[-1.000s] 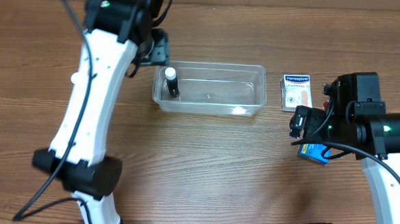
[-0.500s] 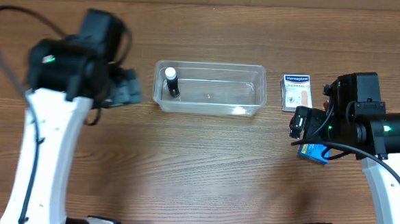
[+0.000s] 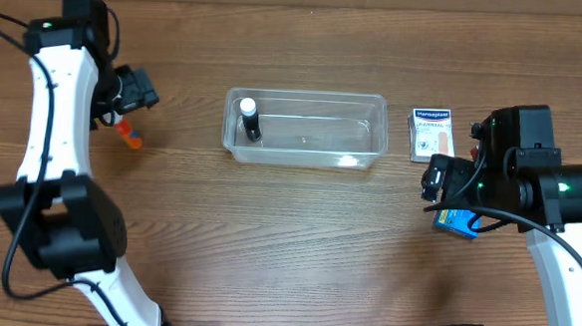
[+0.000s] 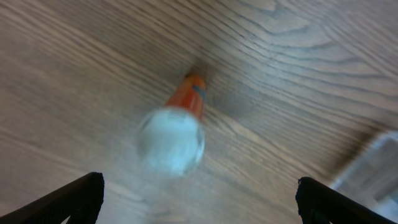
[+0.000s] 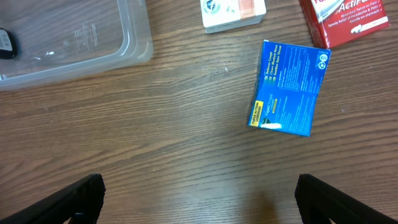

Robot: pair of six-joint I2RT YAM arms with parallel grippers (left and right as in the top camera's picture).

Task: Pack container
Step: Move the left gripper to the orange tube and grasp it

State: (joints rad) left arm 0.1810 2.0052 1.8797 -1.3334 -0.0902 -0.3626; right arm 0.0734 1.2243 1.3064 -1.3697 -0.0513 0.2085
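The left end effector gapes wide over a blurred orange bottle — touching nothing; the right end effector is equally wide, empty, near a blue box.

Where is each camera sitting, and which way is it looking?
Overhead: above the table, facing straight down at the container; left gripper and right gripper show.
Left wrist: on the left arm, facing down at the orange bottle; its open fingers show.
Right wrist: on the right arm, facing down at the blue box; its open fingers show.
Shared: overhead and right wrist both see the container and blue box.
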